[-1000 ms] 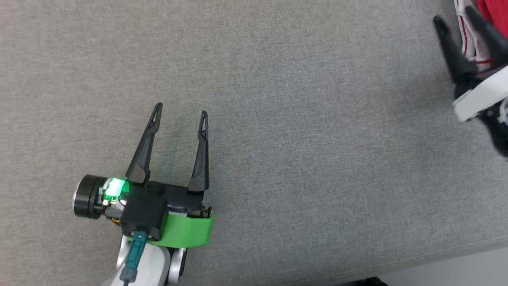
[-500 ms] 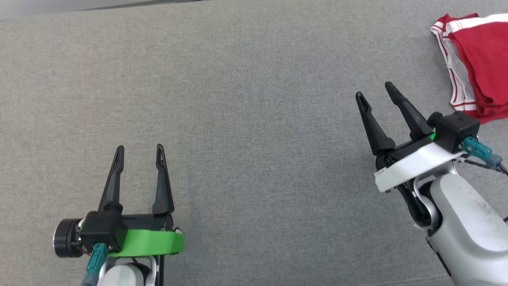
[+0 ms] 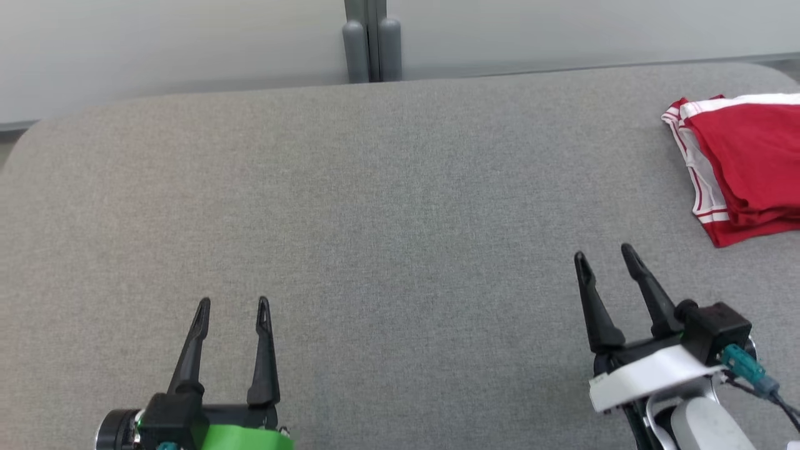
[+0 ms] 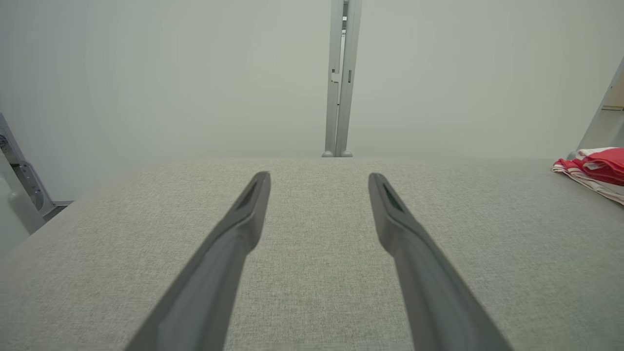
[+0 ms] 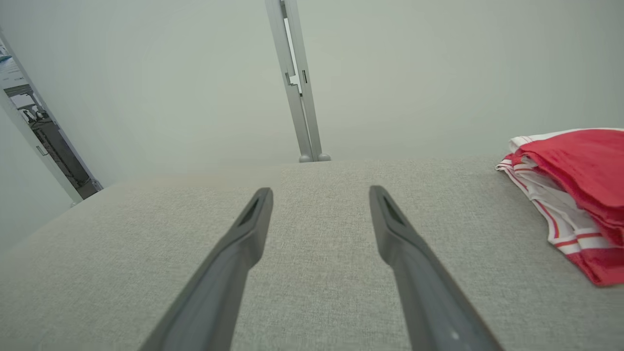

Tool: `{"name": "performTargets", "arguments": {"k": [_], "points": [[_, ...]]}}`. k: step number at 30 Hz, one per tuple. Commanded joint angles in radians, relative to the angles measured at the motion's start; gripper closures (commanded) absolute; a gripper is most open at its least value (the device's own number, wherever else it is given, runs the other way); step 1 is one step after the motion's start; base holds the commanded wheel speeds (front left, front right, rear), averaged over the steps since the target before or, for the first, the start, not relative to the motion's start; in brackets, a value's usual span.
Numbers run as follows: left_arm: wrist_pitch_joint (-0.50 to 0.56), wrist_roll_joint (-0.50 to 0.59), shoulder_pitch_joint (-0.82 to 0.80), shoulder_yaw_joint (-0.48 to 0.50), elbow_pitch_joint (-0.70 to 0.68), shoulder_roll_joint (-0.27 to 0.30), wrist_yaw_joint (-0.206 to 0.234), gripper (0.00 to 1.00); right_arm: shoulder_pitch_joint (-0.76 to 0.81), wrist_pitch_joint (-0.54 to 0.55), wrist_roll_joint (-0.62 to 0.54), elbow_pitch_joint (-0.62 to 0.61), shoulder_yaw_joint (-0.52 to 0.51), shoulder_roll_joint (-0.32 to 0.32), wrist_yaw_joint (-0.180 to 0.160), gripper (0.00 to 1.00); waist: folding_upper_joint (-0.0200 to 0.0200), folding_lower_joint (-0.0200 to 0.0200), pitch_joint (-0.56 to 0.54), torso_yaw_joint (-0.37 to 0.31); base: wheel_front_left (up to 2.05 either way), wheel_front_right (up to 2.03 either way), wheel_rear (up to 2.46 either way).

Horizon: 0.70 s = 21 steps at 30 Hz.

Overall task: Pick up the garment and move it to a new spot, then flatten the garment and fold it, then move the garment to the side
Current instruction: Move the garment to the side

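Note:
The garment is red with white striped trim, folded in a stack at the far right of the grey padded table; it also lies at the right edge for the left wrist camera as the garment and the right wrist camera as the garment. My left gripper hovers open at the lower left, nothing between its fingers. My right gripper stands open at the lower right, short of the garment and to its left. Both pairs of fingers point toward the table's far edge.
A pale wall runs behind the table, with a grey metal post at the far edge's middle. The table's far left corner is rounded. A doorway opens at the left in the right wrist view.
The head camera has tilted up, bringing the far wall and post into view. My right gripper has drawn back from the garment, leaving it lying on the table. Both grippers stay open.

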Motion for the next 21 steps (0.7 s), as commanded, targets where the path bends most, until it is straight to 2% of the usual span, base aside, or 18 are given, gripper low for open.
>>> {"name": "performTargets", "arguments": {"k": [1, 8, 21], "points": [[0.001, -0.012, 0.033, 0.004, -0.003, 0.001, 0.003, 0.00, 0.034, -0.002, -0.012, -0.001, 0.000, 0.005, -0.002, 0.00, 0.0000, 0.0001, -0.078, -0.003, 0.00, 0.00, 0.00], [0.001, -0.017, 0.092, 0.014, -0.013, 0.001, 0.015, 0.00, 0.117, -0.002, -0.049, -0.019, -0.010, 0.031, -0.002, 0.00, 0.0000, 0.0001, -0.122, -0.006, 0.00, 0.00, 0.00], [0.001, -0.019, 0.125, 0.038, 0.022, 0.001, -0.008, 0.00, 0.161, -0.002, -0.040, 0.009, -0.038, 0.060, -0.002, 0.00, 0.0000, 0.0001, -0.149, 0.008, 0.00, 0.00, 0.00]]}}
